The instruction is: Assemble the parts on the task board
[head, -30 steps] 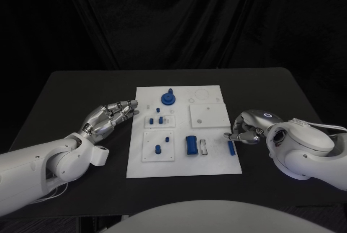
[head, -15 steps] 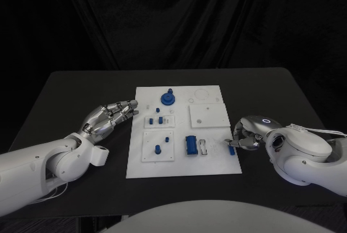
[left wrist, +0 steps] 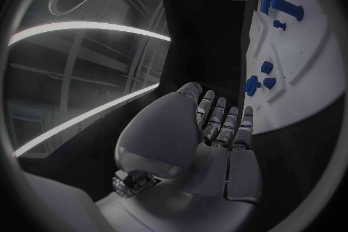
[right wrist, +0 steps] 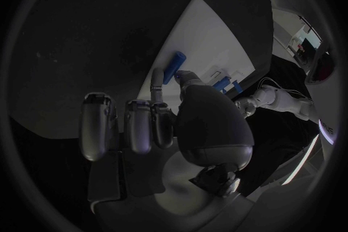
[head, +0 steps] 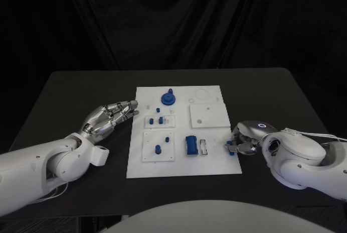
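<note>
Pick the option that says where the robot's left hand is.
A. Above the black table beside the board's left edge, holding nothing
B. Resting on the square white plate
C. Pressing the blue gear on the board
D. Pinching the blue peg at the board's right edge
A: the left hand is raised over the black table just left of the task board, fingers spread and empty.

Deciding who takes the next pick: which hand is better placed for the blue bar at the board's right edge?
Right. The right hand already has its fingers at the blue bar on the task board; the left hand stays open off the opposite edge.
</note>
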Controlling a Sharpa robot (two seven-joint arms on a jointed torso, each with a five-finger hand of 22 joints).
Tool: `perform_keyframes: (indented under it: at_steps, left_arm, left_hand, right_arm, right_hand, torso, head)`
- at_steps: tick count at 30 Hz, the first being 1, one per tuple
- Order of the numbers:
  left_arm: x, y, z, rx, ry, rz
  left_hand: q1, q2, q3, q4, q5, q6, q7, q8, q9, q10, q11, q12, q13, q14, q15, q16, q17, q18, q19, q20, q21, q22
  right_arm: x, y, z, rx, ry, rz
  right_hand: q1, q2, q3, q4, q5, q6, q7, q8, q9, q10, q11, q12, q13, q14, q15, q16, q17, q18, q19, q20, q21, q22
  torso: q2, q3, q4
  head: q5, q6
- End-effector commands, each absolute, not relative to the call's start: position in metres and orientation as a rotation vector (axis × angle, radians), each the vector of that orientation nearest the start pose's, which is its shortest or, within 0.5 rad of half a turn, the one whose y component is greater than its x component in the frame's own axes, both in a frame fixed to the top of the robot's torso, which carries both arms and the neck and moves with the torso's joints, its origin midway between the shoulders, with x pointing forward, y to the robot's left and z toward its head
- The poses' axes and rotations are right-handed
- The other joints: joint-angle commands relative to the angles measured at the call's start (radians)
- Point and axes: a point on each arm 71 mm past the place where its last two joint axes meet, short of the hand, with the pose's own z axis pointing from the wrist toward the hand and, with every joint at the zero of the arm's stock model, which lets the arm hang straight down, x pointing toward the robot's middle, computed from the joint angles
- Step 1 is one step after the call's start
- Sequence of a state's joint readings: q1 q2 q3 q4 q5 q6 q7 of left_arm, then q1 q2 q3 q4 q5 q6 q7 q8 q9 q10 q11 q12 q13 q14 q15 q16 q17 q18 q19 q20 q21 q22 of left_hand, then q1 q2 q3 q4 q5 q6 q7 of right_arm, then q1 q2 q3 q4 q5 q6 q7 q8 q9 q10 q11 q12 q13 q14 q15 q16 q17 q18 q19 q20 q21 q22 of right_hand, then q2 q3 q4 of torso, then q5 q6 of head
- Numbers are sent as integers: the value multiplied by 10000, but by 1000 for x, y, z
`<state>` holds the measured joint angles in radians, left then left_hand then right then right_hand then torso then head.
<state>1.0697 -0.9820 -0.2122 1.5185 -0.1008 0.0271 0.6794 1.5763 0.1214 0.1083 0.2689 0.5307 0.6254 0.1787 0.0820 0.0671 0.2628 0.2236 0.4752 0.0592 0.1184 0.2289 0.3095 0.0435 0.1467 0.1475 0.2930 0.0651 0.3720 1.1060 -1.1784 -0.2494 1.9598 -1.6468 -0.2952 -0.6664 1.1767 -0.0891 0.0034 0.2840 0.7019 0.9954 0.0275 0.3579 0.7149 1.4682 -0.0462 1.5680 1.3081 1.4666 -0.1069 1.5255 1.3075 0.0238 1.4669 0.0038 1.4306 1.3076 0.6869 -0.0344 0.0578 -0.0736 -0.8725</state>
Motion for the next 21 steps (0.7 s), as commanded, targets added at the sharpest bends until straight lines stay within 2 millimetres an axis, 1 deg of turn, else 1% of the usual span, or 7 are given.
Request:
perform_keyframes:
  at_steps: [1,3,6,11,14,20,21]
  left_arm:
    - [418,265,-268,-9944,14517,-18179]
    - [418,266,-268,-9958,14530,-18164]
    - [418,266,-269,-9970,14547,-18158]
    - [418,265,-269,-9990,14582,-18158]
    - [417,265,-270,-10001,14600,-18159]
    - [417,266,-270,-10029,14624,-18147]
    - [417,266,-270,-10033,14626,-18145]
  left_hand:
    - [100,8,62,-7,40,59,341,61,7,-10,77,38,11,15,38,63,15,-178,79,-19,39,-10]
    - [107,6,73,-15,50,61,343,63,7,-16,82,28,9,13,41,59,14,-182,89,-20,44,7]
    - [114,4,83,-22,61,61,346,64,7,-12,86,37,10,16,42,66,14,-185,97,-21,47,18]
    - [114,4,83,-22,61,61,346,64,7,-12,86,37,10,16,42,66,14,-185,97,-21,47,18]
    - [126,3,104,-35,81,54,354,65,6,-14,95,35,10,18,47,74,14,-192,105,-24,52,21]
    - [126,3,104,-35,81,54,354,65,6,-14,95,35,10,18,47,74,14,-192,105,-24,52,21]
    - [126,3,104,-35,81,54,354,65,6,-14,95,35,10,18,47,74,14,-192,105,-24,52,21]
  right_arm:
    - [343,-260,-261,-150,20137,1365]
    - [343,-258,-263,-181,20174,1393]
    - [344,-256,-265,-237,20255,1393]
    - [343,-253,-271,-257,20505,1431]
    - [342,-251,-274,-272,20608,1464]
    - [341,-248,-279,-16,20729,1722]
    - [341,-247,-279,109,20727,1830]
  right_hand:
    - [192,-11,115,-35,169,76,-5,-81,-92,1025,48,28,2627,838,48,-63,1588,145,433,62,-67,2124]
    - [566,1,289,-154,381,166,-47,-73,-116,1025,13,28,2627,834,21,-72,1571,148,430,43,-78,2121]
    - [831,-10,418,-243,596,241,-84,-21,-89,1025,-20,28,2627,834,-7,-72,1571,148,431,18,-80,2121]
    - [943,-49,493,-256,844,210,-79,-23,-80,1025,-23,28,2627,827,-13,-91,1534,154,419,5,-111,2112]
    - [1072,-71,574,-303,1016,170,-76,-26,-70,1025,-25,28,2627,819,-12,-108,1503,159,410,3,-133,2105]
    - [1585,-89,844,-616,1328,141,-87,33,-3,1025,-38,28,2627,815,-25,-122,1482,159,408,-10,-141,2104]
    - [1798,-83,965,-767,1584,155,-91,94,50,1025,-48,28,2627,825,-35,-97,1531,152,421,-19,-115,2114]
  torso:
    - [4,1,-2]
    - [3,0,1]
    - [1,-1,0]
    - [4,4,7]
    - [-1,0,1]
    - [-7,-4,3]
    - [-8,-2,-2]
  head:
    - [10,-1]
    - [3,-1]
    - [13,-1]
    - [16,-1]
    - [27,-1]
    - [60,-1]
    - [73,-1]
